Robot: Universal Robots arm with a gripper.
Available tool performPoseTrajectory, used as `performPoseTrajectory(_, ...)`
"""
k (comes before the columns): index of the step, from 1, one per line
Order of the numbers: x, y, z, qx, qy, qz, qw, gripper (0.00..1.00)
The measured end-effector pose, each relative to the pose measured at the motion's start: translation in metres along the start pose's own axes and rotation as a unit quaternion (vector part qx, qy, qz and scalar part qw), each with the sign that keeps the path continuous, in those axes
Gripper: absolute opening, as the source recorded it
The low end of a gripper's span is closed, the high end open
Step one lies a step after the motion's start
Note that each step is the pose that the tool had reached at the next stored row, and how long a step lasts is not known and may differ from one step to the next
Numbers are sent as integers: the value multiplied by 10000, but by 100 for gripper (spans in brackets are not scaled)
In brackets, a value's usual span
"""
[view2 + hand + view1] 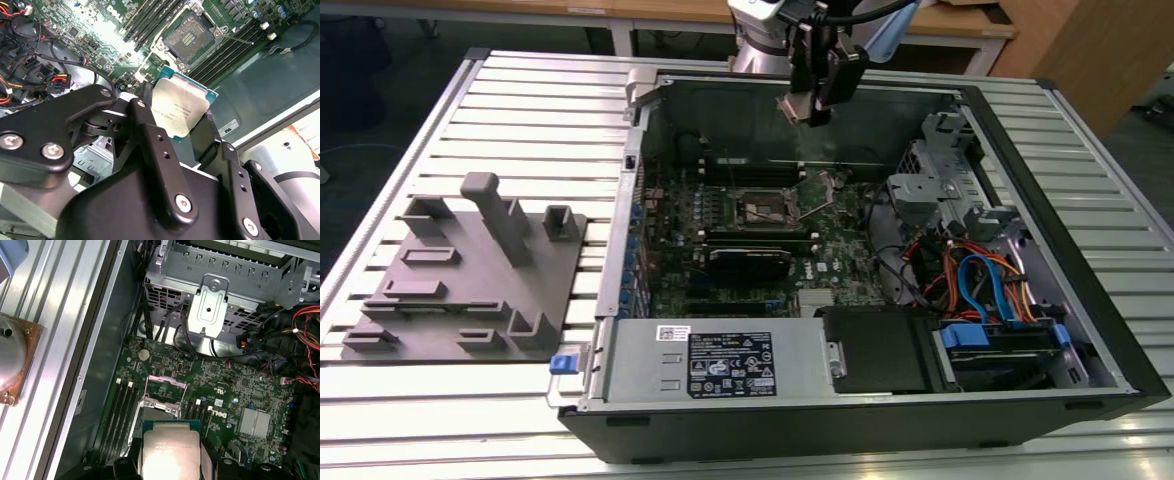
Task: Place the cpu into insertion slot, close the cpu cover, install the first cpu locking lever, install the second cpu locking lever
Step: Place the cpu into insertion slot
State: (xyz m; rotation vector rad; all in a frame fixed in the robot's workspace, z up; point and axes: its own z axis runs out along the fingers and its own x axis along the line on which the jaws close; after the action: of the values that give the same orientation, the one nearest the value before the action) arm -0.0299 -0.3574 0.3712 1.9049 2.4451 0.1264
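Pinched in my pincer by two opposite edges, the cpu hung silver top up, its underside kept free for seating, I judged. It hovered well above the uncovered insertion slot, not yet seated.

Exterior view: high and set well back, looking obliquely down into the open case on the table. Both wrist views: close above the board, facing down past the gripper. All three share the slot; both wrist views share the cpu.
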Motion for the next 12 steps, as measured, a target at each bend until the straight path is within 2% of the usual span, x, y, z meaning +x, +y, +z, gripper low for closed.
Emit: performPoseTrajectory(12,0,0,0,-1,-6,66,10000,54)
